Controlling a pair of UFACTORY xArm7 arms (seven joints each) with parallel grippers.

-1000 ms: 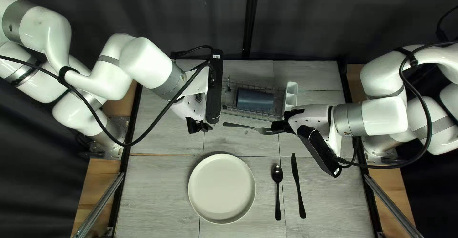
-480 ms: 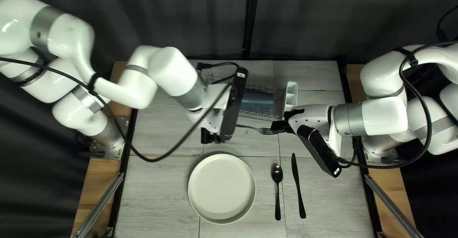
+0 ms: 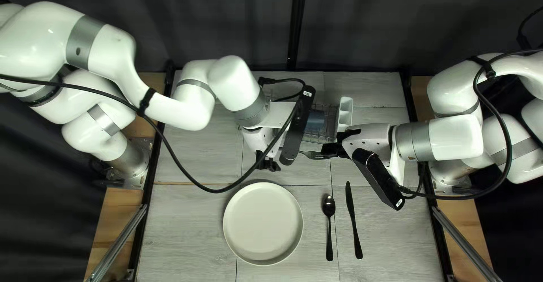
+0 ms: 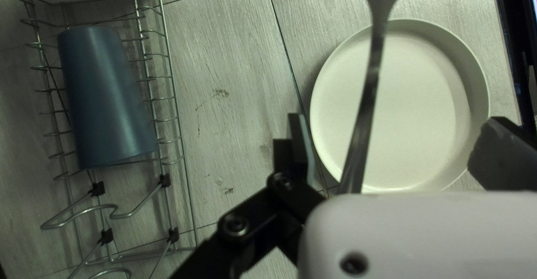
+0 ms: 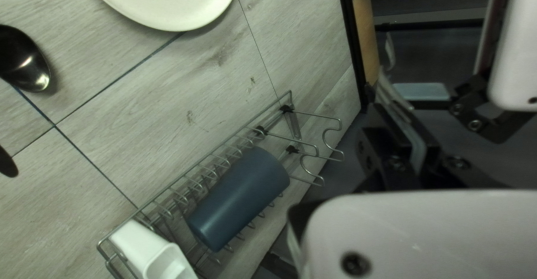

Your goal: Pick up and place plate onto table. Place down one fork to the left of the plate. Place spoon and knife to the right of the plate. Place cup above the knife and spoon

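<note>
Work surface: pale grey wood-grain tabletop [image 3: 192,231], dark seams running between its planks, a narrow tan line crossing left of centre. Brown wooden boards [image 3: 107,220] flank it beyond the black rails, and metal struts [image 3: 117,242] slant across at lower left and lower right of the top left view. Room: a dark, softly folded curtain [image 3: 226,22] hangs behind the far edge, with a black upright post [image 3: 297,22] in front of it near upper centre. A black cable [image 3: 215,191] loops over the table from the upper left. Plate [image 3: 263,224] sits flat at lower centre. To its right lie the spoon [image 3: 328,205], bowl toward the far edge, then the knife [image 3: 353,220]; the two are apart. Blue cup [image 3: 317,121] lies on its side in the wire rack [image 4: 174,88], just beside the white holder [image 3: 344,112], above centre. Fork [image 3: 312,155] is between the two arms, near the rack's front side. Right claw [image 3: 330,151] grasps it at the tined end, its handle pointing left. Left claw [image 3: 267,166] is released, fingers spread wide, with the fork's handle between them in the left wrist view, touching neither.
</note>
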